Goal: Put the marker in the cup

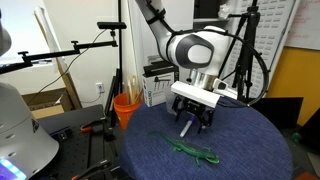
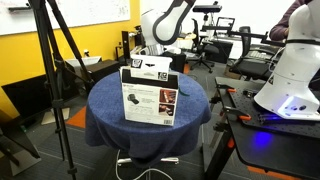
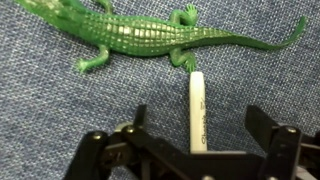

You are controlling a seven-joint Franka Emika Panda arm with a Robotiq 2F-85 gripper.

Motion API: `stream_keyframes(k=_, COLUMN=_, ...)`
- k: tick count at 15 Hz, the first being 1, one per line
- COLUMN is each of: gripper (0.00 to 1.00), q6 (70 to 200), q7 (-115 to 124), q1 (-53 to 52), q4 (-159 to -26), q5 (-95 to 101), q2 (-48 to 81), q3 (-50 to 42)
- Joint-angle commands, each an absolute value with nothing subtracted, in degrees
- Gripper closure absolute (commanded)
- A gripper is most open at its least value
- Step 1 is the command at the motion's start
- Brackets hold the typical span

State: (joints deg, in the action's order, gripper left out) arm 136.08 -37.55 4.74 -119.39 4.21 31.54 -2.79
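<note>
The marker [image 3: 197, 105], a slim white stick, lies on the blue cloth in the wrist view, one end close to the green toy lizard's hind leg. My gripper [image 3: 198, 114] is open, with one finger on each side of the marker and clear gaps between. In an exterior view the gripper [image 1: 191, 120] hangs low over the round table, with the marker [image 1: 184, 129] showing white under it. The marker's blue end is hidden in the wrist view. The cup is partly in view behind the gripper.
A green toy lizard [image 1: 195, 152] lies on the blue tablecloth [image 1: 250, 140] in front of the gripper; it also shows in the wrist view [image 3: 150, 35]. An orange bucket [image 1: 126, 106] stands beside the table. A printed box [image 2: 150, 95] stands on the table's edge.
</note>
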Motion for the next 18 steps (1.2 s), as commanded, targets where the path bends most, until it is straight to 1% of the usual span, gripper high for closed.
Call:
stream_keyframes(k=1, gripper=0.09, q6=135.2, q7=-33.9, q1=5.2, q4=-116.5, q5=6.1, q2=33.7, q3=-1.4)
stream_keyframes(k=2, gripper=0.14, q6=135.2, q7=-33.5, q1=5.2, q4=-116.1, q5=6.0, q2=34.0, q3=-1.1)
stream_keyframes(k=3, gripper=0.25, q6=135.0, q7=-33.3, q1=5.2, q4=-115.9, q5=5.9, q2=34.3, q3=-0.7)
stream_keyframes(k=4, gripper=0.39, q6=135.0, q7=-32.9, q1=5.2, q4=-115.6, q5=5.8, q2=34.5, q3=-0.5)
stream_keyframes(k=6, gripper=0.56, q6=134.9, q7=-32.5, q1=5.1, q4=-115.2, q5=5.8, q2=34.8, q3=0.0)
stream_keyframes(k=12, gripper=1.0, q6=134.8, q7=-31.3, q1=5.2, q4=-114.0, q5=5.6, q2=35.3, q3=0.6)
stream_keyframes(k=14, gripper=0.95, q6=134.8, q7=-30.6, q1=5.2, q4=-113.5, q5=5.6, q2=35.5, q3=0.5)
stream_keyframes(k=18, gripper=0.95, q6=134.0, q7=-30.6, q1=6.6, q4=-112.8, q5=3.6, q2=34.1, q3=1.6)
